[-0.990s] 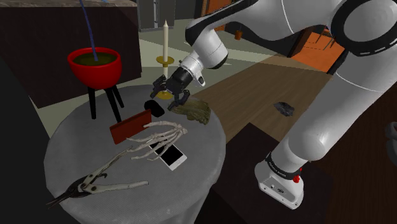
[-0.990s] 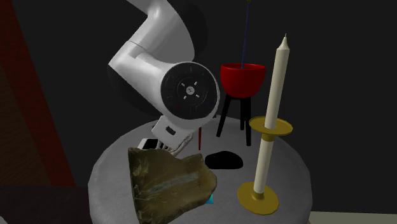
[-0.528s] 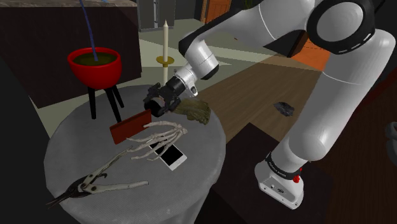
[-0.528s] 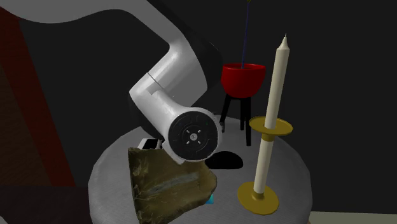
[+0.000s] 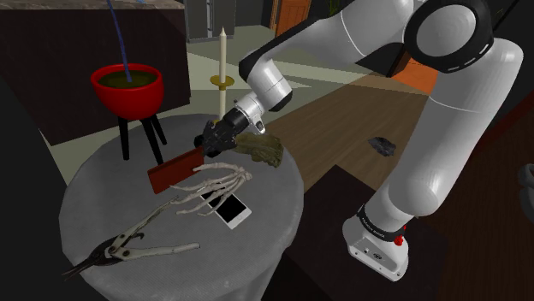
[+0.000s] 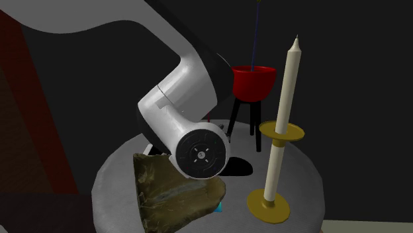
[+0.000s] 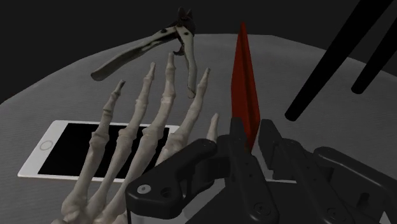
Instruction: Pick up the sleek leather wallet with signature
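Note:
The wallet (image 5: 175, 170) is a flat red slab standing on its long edge on the round grey table (image 5: 274, 214), between the black stand legs and the skeleton hand. My gripper (image 5: 205, 145) reaches down at the end of it nearest the candle. In the wrist view the red wallet (image 7: 245, 95) runs straight away from the gripper (image 7: 253, 139), and the two black fingers (image 7: 236, 135) press against its two faces at the near end. The gripper is shut on the wallet, which still stands on the table.
A skeleton hand (image 5: 218, 182) and a white phone (image 5: 231, 209) lie beside the wallet, grey shears (image 5: 128, 244) nearer the front edge. A red bowl on black legs (image 5: 128, 90), a tall candle (image 5: 222, 64) and an olive lump (image 5: 261, 150) ring the gripper.
The gripper swung from over the olive lump toward the shoulder view's left, dropped to the wallet's end, and its fingers came together on it. The wallet has not moved.

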Available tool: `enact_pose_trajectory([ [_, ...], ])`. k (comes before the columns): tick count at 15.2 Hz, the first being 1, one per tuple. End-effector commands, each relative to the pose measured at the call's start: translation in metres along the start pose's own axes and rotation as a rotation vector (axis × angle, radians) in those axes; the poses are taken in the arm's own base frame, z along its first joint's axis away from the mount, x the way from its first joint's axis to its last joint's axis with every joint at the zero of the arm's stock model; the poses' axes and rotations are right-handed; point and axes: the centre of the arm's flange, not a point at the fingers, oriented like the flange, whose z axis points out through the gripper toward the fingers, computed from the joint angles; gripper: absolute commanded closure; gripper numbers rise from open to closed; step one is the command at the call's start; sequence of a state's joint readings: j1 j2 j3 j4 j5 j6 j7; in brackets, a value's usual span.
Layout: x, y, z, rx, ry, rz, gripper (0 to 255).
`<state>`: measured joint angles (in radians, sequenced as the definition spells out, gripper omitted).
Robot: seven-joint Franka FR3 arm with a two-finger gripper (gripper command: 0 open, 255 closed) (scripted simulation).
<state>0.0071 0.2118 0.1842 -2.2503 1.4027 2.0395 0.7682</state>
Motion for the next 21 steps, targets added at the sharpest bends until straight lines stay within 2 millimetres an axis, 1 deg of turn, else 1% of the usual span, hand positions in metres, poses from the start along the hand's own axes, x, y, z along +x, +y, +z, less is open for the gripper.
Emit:
enact_pose_trajectory([
  [1, 0.000, 0.000, 0.000, 0.000, 0.000, 0.000, 255],
  [7, 0.000, 0.000, 0.000, 0.000, 0.000, 0.000, 255],
  [21, -0.067, 0.000, -0.030, 0.000, 0.000, 0.000, 255],
])
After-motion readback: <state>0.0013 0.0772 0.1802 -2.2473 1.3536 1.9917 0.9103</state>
